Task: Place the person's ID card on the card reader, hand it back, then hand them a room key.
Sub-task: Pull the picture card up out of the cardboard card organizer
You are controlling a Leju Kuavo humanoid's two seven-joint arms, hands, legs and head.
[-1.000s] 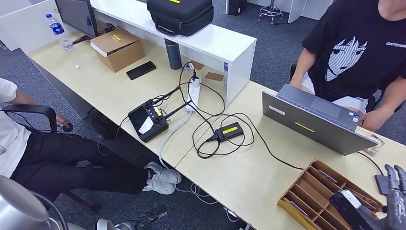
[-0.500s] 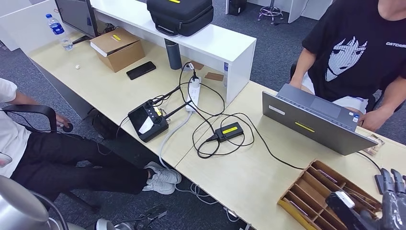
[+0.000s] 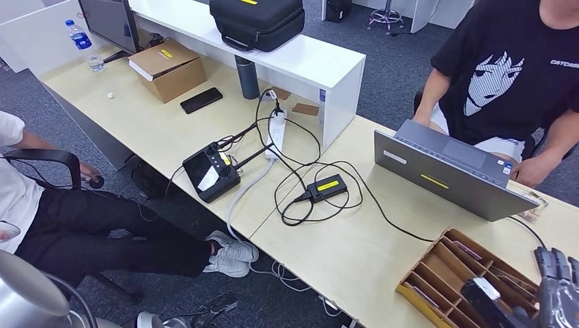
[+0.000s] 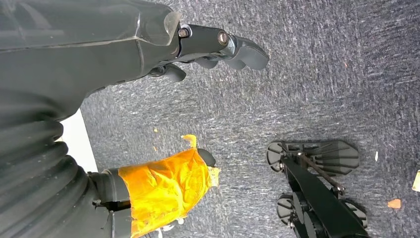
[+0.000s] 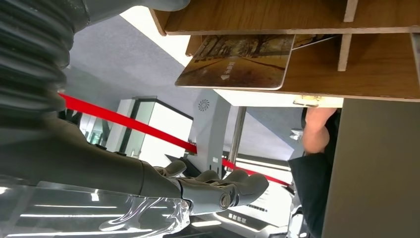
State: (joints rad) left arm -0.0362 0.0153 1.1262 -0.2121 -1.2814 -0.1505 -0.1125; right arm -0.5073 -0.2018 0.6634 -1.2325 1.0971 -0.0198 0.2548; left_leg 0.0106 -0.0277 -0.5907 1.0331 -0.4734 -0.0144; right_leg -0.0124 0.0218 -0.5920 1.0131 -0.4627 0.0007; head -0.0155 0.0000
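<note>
A: The fingers (image 5: 218, 186) of the right hand (image 3: 556, 297) lie fairly straight, side by side, and grasp nothing; in the right wrist view they hang apart from the wooden rack.

B: And the left hand (image 4: 218, 47)?

A: It hangs low over grey carpet (image 4: 322, 89). Its dark fingers (image 4: 242, 49) are loosely bent, apart from the thick thumb wrapped in orange tape (image 4: 166, 186), with nothing between them.

B: Where is the right hand in the scene?

A: At the near right corner of the pale wooden desk (image 3: 341, 253), just right of the brown wooden card rack with slanted slots (image 3: 437, 273). Its wrist hangs over the rack's near right part.

B: Do you see a room key?

A: One brown printed card (image 5: 237, 62) sticks out of a slot of the rack in the right wrist view; several more card edges show in the slots from the head view. I cannot tell where the ID card is.

B: And the card reader?

A: A small dark flat device (image 3: 543, 262) lies on the desk just right of the rack, touching the hand's outline; I cannot tell whether it is the reader.

B: The person?

A: A person in a black printed T-shirt (image 3: 498, 68) sits at the far right behind an open grey laptop (image 3: 444, 174). A second person in black trousers (image 3: 89, 229) sits at the near left.
</note>
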